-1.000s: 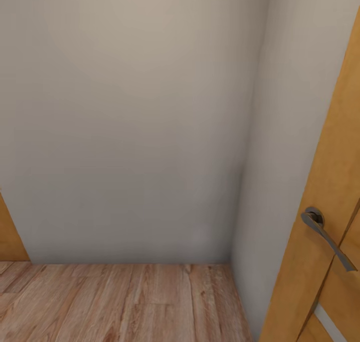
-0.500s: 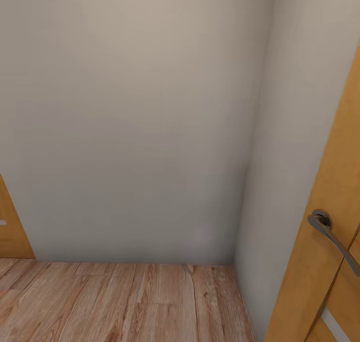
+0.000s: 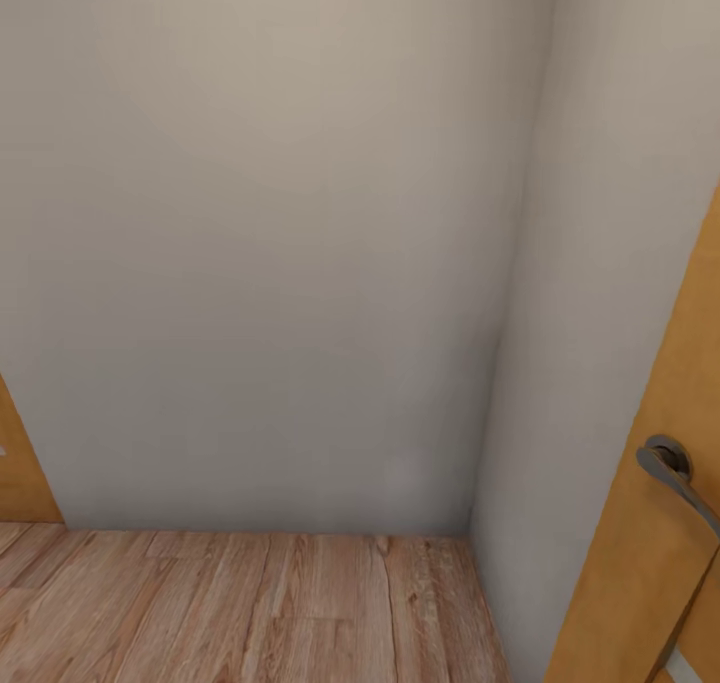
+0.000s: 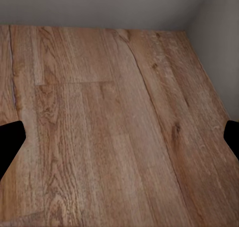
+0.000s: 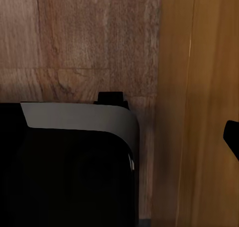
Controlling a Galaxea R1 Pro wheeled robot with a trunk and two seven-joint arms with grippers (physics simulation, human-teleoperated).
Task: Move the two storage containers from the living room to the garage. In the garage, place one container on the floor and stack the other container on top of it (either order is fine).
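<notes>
Left gripper spread wide over wood floor, holding nothing; right gripper's state unclear.

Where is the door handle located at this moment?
In the head view, the grey door handle sits at the right edge, on the orange wooden door, beside the pale wall corner.

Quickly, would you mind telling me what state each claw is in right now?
Left claw: open, empty, fingertips spread wide above the wood floor.
Right claw: cannot be told; one fingertip shows beside the door.
</notes>
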